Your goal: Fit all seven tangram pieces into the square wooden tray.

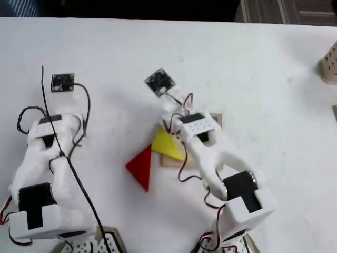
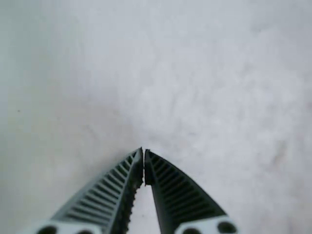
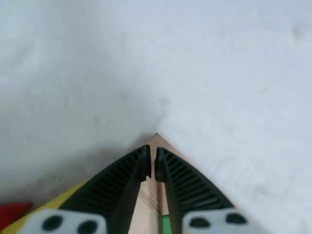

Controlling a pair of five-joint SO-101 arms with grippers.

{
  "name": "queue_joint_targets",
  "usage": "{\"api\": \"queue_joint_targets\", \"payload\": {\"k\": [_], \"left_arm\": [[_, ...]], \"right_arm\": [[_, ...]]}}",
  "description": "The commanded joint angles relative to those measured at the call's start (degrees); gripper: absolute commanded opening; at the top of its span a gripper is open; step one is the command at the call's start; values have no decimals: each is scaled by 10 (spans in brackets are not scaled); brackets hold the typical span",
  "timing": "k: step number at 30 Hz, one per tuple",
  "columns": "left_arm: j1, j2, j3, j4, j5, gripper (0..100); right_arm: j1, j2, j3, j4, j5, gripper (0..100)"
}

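High view is showing a white table point(image 1: 263, 79), with a dark strip of floor point(image 1: 131, 8) running beyond its far edge. The wooden tray point(image 1: 169, 161) is lying under the right arm point(image 1: 210, 153), with a yellow triangle point(image 1: 166, 143) sitting at its edge and a red triangle point(image 1: 141, 166) just beside that on the table. The right gripper point(image 3: 151, 163) is hanging clenched and empty over a tray corner. The left gripper point(image 2: 143, 168) is hanging clenched and empty above bare table.
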Motion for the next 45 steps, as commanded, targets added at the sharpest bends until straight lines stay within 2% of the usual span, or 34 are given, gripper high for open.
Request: {"api": "queue_joint_targets", "payload": {"k": [1,9,21,25,30,36,45], "left_arm": [[-8,-3,-26,5,-4,24],[-7,-3,-26,5,-4,24],[-6,-3,-28,5,-4,24],[-6,-3,-28,5,-4,24],[-6,-3,-28,5,-4,24],[-7,-3,-29,5,-4,24],[-8,-3,-28,5,-4,24]], "right_arm": [[21,-13,-35,15,5,27],[23,-15,-44,9,4,27],[-60,-7,-64,-3,9,28],[-54,31,-59,-36,13,28],[-48,65,-57,-34,86,27],[-24,31,-55,39,88,27],[17,25,-49,53,90,27]]}}
